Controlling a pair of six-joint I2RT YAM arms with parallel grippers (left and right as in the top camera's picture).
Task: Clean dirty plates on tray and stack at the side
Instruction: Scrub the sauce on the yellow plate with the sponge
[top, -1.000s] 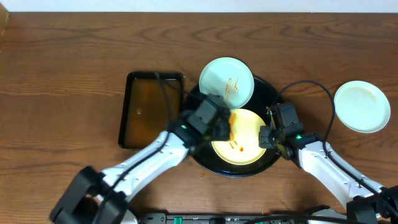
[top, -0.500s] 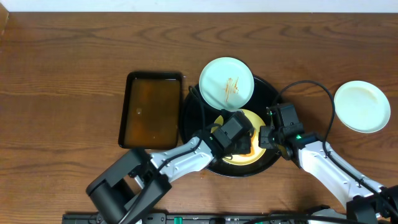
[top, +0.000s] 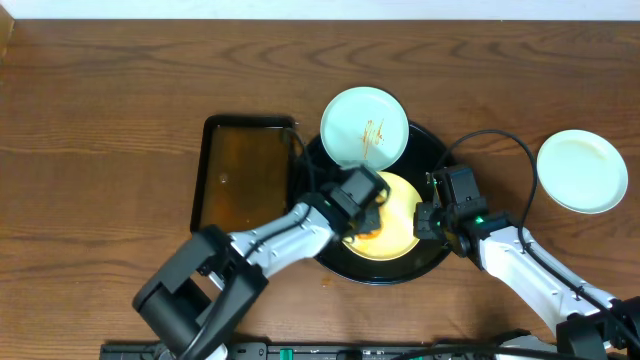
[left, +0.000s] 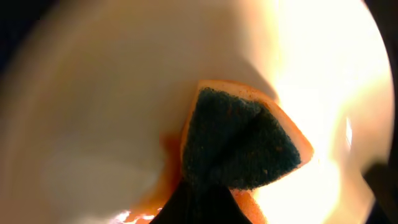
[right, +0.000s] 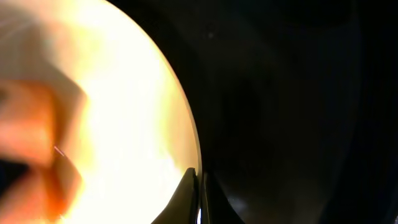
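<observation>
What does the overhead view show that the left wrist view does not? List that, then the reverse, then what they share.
Overhead only: the mint plate with sauce squiggles, the bare plate off to the right on the table, the rectangular tray, and the black tray.
Left wrist only: the sponge close up, showing its dark green face, and an orange smear beside it.
Both: the yellow plate with the sponge pressed on it.
</observation>
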